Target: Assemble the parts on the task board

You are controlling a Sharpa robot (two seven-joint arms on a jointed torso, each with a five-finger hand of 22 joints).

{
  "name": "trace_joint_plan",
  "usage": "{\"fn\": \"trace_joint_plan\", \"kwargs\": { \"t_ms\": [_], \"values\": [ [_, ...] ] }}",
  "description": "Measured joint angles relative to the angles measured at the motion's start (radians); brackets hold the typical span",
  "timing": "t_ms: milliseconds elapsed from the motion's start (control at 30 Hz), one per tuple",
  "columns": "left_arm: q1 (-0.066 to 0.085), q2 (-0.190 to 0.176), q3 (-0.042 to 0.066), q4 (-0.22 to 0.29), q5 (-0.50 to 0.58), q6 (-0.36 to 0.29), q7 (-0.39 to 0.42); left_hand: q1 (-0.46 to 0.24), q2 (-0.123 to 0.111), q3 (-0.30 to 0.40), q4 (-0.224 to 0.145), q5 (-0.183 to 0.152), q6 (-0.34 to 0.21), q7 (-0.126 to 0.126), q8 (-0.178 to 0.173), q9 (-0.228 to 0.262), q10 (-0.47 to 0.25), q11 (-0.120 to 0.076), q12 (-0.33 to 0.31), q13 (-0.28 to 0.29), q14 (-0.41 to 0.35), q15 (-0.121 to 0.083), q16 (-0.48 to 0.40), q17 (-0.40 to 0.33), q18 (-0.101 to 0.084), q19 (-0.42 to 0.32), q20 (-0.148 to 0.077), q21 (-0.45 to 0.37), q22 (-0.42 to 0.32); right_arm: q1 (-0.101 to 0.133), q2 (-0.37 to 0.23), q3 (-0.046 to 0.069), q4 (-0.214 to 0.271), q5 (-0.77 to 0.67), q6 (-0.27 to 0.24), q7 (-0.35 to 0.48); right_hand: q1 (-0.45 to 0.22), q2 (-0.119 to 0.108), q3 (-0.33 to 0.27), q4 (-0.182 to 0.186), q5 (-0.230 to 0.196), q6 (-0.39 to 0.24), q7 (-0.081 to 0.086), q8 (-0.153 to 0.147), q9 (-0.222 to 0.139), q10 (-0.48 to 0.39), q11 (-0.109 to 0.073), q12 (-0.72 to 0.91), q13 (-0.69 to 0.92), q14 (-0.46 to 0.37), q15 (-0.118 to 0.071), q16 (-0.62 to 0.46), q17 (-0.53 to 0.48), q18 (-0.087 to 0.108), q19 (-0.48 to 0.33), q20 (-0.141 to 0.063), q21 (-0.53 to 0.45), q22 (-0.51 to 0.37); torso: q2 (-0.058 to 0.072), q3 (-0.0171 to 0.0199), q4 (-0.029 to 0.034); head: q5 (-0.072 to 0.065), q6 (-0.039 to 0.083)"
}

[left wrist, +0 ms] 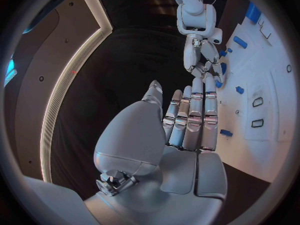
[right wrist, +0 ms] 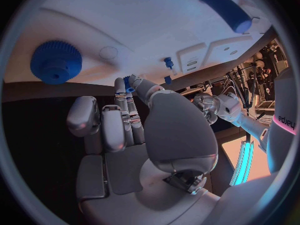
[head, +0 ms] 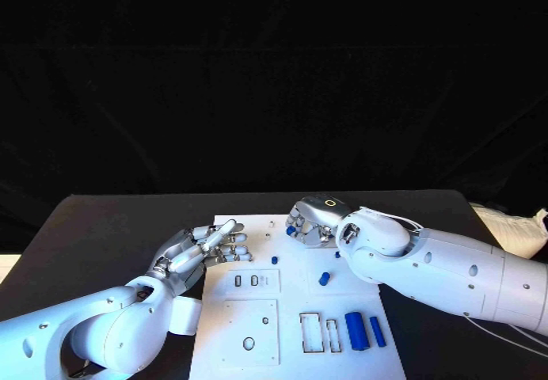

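right hand point(head: 313, 222): just below centre of frame, over task board point(head: 291, 332) top edge, pinching small blue part point(right wrist: 129, 81); seat it straight, slowly.
left hand point(head: 208, 247): left of board, fingers straight, together, empty; steady the board.

Both hands crowd task board point(head: 299, 317) far end; near end open.

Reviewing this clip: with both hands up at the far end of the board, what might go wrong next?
The right hand hovers over the task board beside a small blue part at its fingertips; a poor pinch might flick it off the edge. The left hand hovers open at the board's left edge and might nudge the board. The loose blue cylinders near the right arm could roll if brushed.
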Motion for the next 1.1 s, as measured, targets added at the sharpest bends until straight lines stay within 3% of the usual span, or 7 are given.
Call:
{"fn": "trace_joint_plan", "kwargs": {
  "t_ms": [533,1100],
  "values": [
    [0.0,0.006,0.0,-0.006,0.0,0.0,-0.006,0.004,0.004,-0.003,-0.003,0.0,0.0,0.0,0.0,0.0,0.0,0.0,0.0,0.0,0.0,0.0,0.0,0.001,0.0,0.0,0.0,0.0,-0.001,0.015,0.126,0.001,-0.107,0.006,-0.039,-0.045,-0.002,0.001,0.0,0.006,-0.005,0.0,0.0,-0.003,0.0,-0.004,0.004,-0.004,-0.003,0.0,0.0,0.008,0.007,0.0,0.0,0.0,0.004,0.005,0.005,-0.0009,0.0031,0.002,0.003],
    [0.0,0.005,0.0,-0.004,0.0,0.001,-0.008,0.004,0.004,-0.003,-0.003,0.0,0.0,0.0,-0.004,0.0,0.0,0.0,0.0,0.0,0.0,0.0,-0.004,0.002,0.0,0.0,0.0,0.0,-0.001,0.015,0.161,0.001,-0.139,-0.007,-0.035,-0.085,-0.001,0.001,0.003,0.008,-0.007,-0.003,-0.001,-0.015,0.0,-0.007,0.007,-0.004,-0.003,0.0,0.0,0.012,0.01,0.0,0.0,0.0,0.008,0.009,0.01,0.0009,0.0031,0.009,-0.001]
  ]
}}
